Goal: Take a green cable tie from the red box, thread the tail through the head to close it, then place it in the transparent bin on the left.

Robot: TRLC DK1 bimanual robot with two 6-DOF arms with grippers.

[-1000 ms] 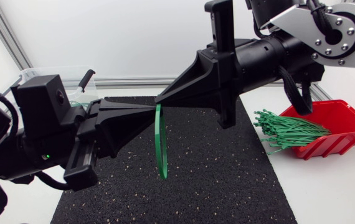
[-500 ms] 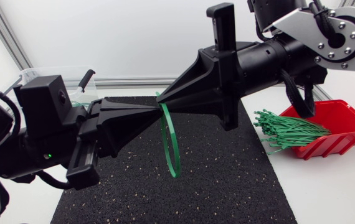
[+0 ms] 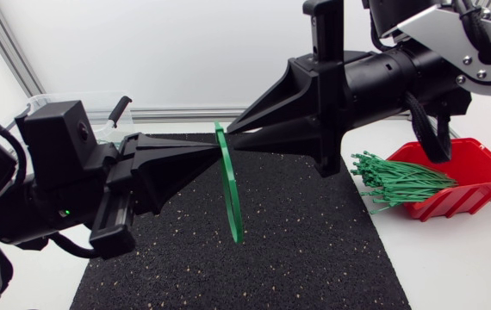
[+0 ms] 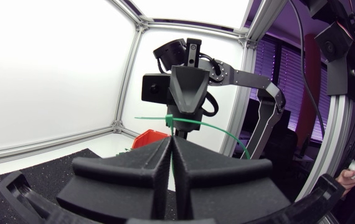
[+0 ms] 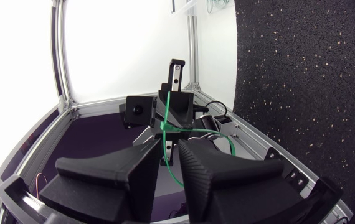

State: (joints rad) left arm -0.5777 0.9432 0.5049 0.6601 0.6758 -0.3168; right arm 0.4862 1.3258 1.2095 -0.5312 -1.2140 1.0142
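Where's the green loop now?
In the head view, the green cable tie hangs mid-table above the black mat, its top held by the left gripper alone.

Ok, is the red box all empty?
No, the red box holds a bundle of green cable ties, and their ends stick out past its open side.

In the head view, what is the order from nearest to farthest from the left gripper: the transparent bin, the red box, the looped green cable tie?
1. The green cable tie, at the tips of the left gripper.
2. The transparent bin, behind the left arm.
3. The red box, far on the right side.
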